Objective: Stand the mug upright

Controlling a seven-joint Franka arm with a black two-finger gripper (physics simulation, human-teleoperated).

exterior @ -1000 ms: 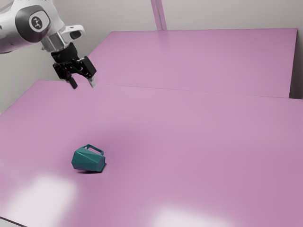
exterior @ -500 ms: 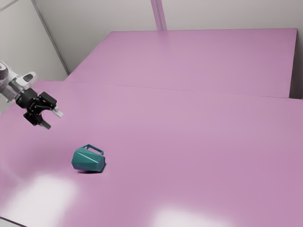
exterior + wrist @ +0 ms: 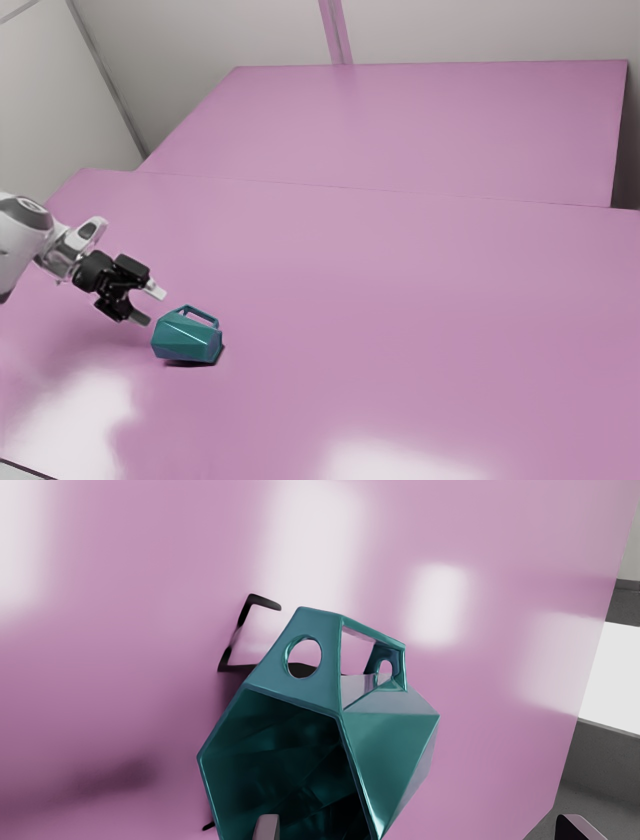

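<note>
Just ahead of the open gripper (image 3: 148, 306), the faceted teal mug (image 3: 187, 340) lies on its side on the pink table (image 3: 400, 300), mouth (image 3: 285, 760) toward the gripper, handle (image 3: 327, 652) uppermost. Fingers (image 3: 266, 828) spread, nothing grasped. Uprighting not achieved; grasping and turning outstanding.

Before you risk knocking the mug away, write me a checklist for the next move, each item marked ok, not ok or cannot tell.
1. Pincer open: ok.
2. Mug upright: not ok, it lies on its side.
3. Mouth facing the pincer: ok.
4. Handle clear of the fingers: ok.
5. One finger already inside the mouth: cannot tell.
</note>
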